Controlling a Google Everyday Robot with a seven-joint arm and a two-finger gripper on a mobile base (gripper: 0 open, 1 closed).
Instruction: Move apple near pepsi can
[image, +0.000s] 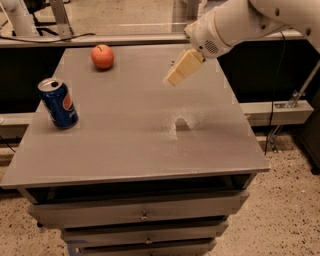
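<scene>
The red-orange apple (102, 56) sits at the far left of the grey table top (150, 145). The blue pepsi can (59, 103) stands upright near the table's left edge, closer to me than the apple and well apart from it. My gripper (175, 76), cream-coloured on a white arm reaching in from the upper right, hangs above the far middle of the table. It is to the right of the apple, not touching it, and holds nothing that I can see.
The table is a cabinet with drawers (145, 216) below its front edge. A low ledge (280, 112) and a black cable (274, 100) are at the right, over speckled floor. A rail runs behind the table.
</scene>
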